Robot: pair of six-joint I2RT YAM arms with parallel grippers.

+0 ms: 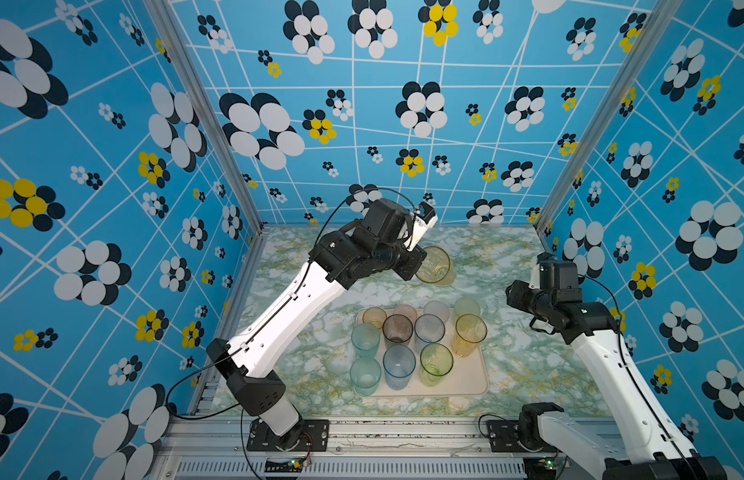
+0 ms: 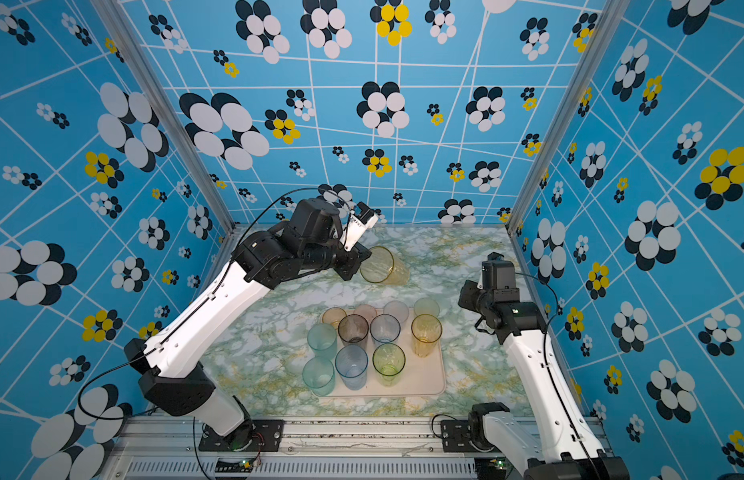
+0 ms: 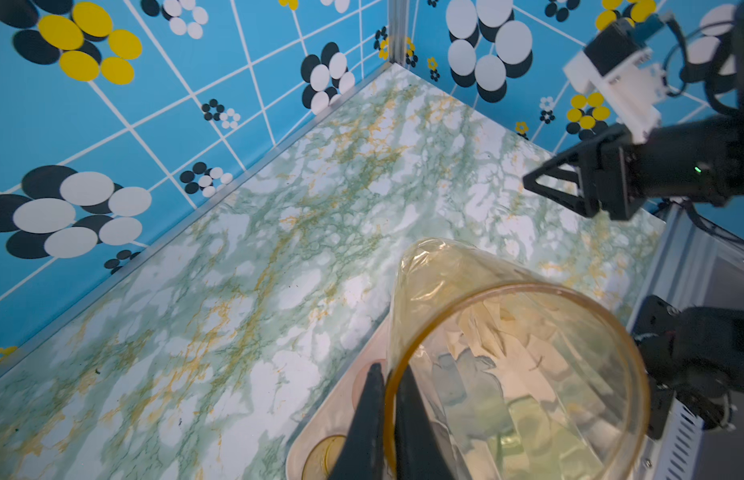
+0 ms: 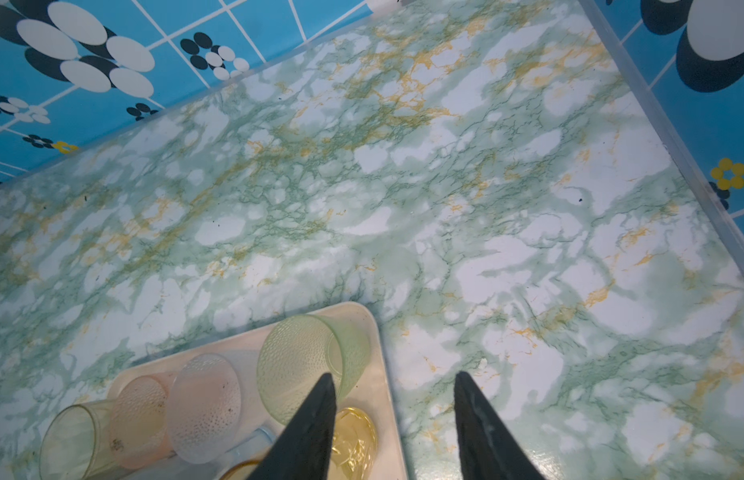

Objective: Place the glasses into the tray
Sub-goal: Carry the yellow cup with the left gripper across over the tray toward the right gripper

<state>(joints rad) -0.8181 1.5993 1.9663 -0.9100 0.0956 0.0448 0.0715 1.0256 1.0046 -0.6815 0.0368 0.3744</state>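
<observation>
Amber tumbler (image 1: 434, 266) hangs tilted at 12 o'clock of tray (image 1: 474, 386), not in it yet; left gripper (image 3: 391, 372) pinches its rim, one finger inside, one outside. Likely light, thin-walled, slick, so it may swing; right gripper (image 4: 394, 374) spread, empty

Left wrist view: we see only the finger ends of the left end effector (image 3: 389, 395). The tilted tall amber tumbler (image 3: 507, 332) and the tray (image 3: 326, 419) run off the picture's edge.

Both top views: the wrist hides those fingers, and the short pink tumbler (image 1: 404, 311) sits half behind the tall brown tumbler (image 1: 398, 328).

Right wrist view: short amber tumbler (image 4: 70, 440) clipped by the edge.
</observation>
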